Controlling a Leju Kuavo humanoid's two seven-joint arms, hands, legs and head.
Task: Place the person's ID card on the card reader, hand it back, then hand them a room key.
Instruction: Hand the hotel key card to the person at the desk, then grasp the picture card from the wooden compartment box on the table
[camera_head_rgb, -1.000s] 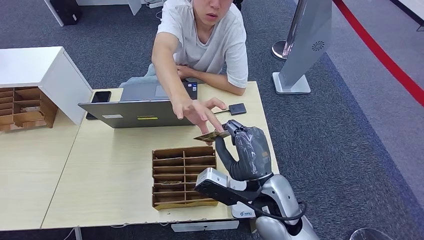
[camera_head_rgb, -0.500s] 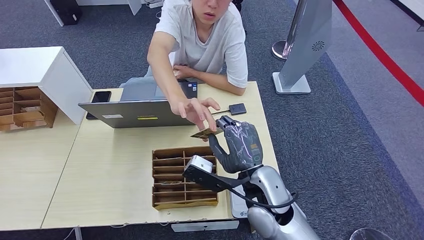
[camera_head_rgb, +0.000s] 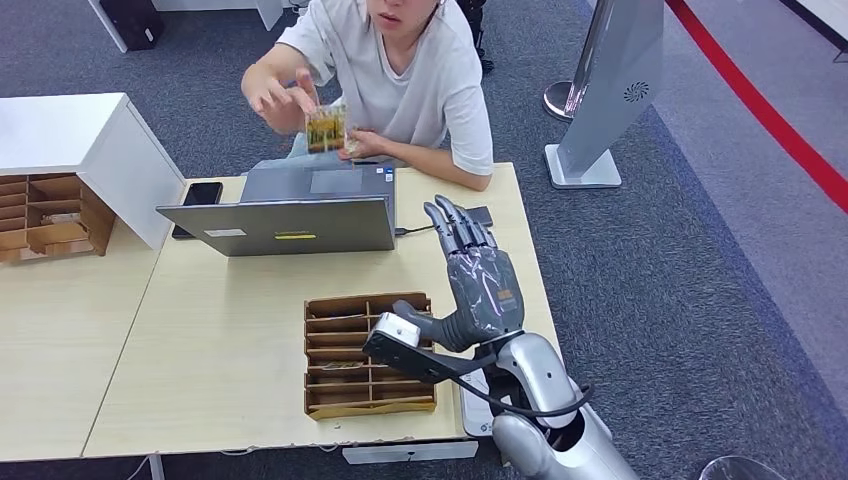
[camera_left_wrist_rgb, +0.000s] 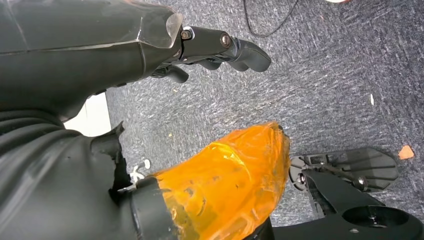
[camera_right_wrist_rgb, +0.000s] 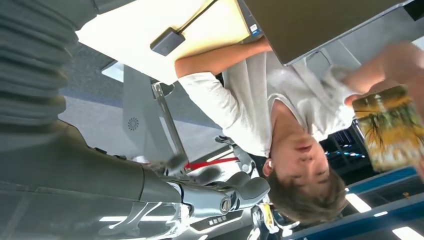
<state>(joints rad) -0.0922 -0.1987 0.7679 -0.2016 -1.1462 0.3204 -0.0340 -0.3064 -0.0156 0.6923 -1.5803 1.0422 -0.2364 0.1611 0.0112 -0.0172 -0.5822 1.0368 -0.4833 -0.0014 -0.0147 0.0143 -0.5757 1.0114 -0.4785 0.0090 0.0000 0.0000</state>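
Grey right robot hand (camera_head_rgb: 478, 283) outstretched, fingers spread, empty above table (camera_head_rgb: 220, 330).

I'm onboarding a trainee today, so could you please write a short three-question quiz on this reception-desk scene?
1. True or false: the right hand holds the card.
2. Who holds the card? A) the robot B) the person C) nobody, it lies on the table
3. Fill in: the small dark card reader lies beside the open ____.

Key: 1 false, its fingers are spread with nothing in them; 2 B; 3 laptop.
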